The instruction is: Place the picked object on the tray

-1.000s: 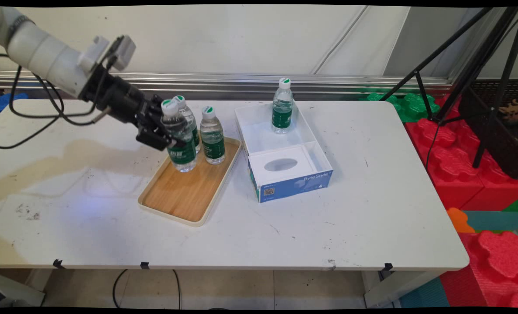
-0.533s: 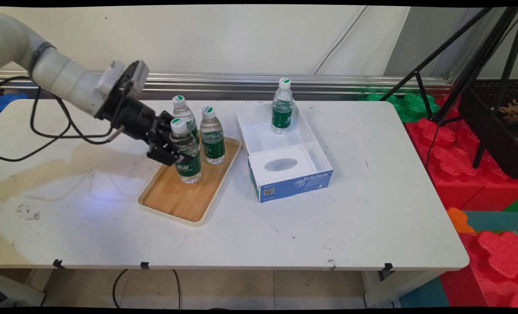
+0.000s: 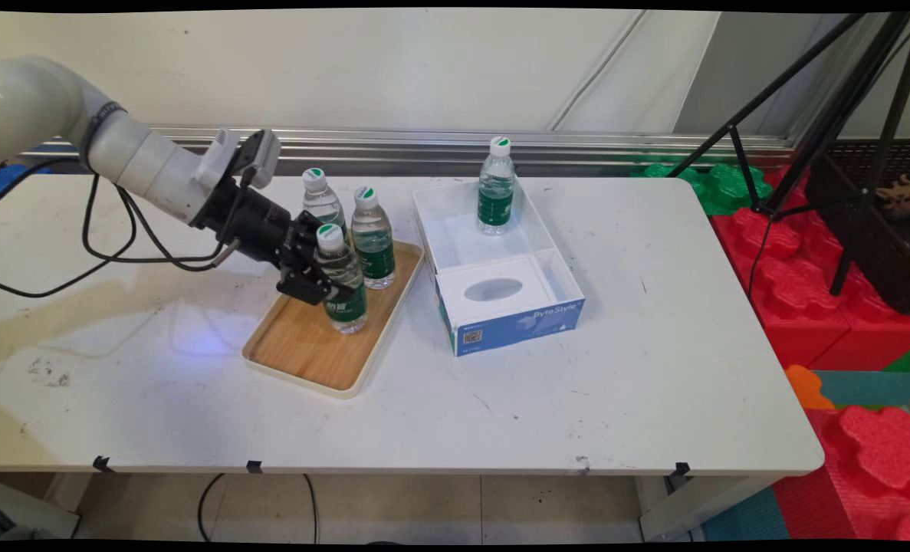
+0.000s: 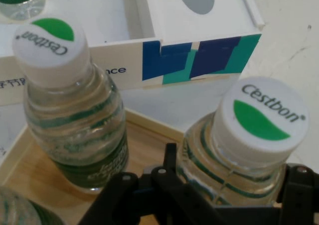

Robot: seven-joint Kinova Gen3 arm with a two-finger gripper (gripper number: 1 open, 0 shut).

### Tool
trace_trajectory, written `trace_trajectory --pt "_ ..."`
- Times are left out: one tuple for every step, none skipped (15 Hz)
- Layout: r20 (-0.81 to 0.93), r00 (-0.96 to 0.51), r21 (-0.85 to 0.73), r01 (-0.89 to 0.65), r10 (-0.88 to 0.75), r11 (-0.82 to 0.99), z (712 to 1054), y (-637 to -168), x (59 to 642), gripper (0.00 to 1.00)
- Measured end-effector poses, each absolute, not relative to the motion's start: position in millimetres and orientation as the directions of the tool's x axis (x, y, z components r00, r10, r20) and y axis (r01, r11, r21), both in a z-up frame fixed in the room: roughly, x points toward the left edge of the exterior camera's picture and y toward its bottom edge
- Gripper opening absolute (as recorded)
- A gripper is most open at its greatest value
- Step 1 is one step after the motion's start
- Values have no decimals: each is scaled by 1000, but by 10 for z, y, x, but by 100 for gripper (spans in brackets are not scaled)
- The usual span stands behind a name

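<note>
gripper clamped on a water bottle, upright, base on the wooden tray mid-way along its right edge | two more bottles upright at the tray's far end | fourth bottle in the open box toward the table's far edge

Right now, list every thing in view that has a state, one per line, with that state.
gripper: shut on the held bottle
held bottle: upright, capped, over the tray
tray: flat on the table, two more bottles on it
two more bottles: upright, capped
box: open, one bottle inside
bottle in box: upright, capped
</note>
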State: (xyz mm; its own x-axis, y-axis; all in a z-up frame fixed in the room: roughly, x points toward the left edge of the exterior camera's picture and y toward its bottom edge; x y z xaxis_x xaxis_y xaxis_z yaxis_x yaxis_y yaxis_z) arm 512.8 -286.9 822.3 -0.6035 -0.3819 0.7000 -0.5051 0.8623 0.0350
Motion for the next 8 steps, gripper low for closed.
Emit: trace_trajectory --pt "701 -602 36 -506 -382 862 8202 -2870 5121 0" --pt "702 -600 38 -507 -384 861 8173 -2870 5114 0" --pt "702 -599 39 -508 -385 861 8156 -2870 5112 0" --pt "704 -596 40 -509 -387 860 8129 -2866 5109 0" --pt "705 -595 41 -511 -387 859 8110 -2862 5109 0" --pt "706 -592 42 -512 -388 858 8093 -2859 5111 100" --pt "707 -590 43 -513 -389 857 8082 -2855 5116 100" --pt "708 -589 44 -514 -390 856 8073 -2850 5121 100"
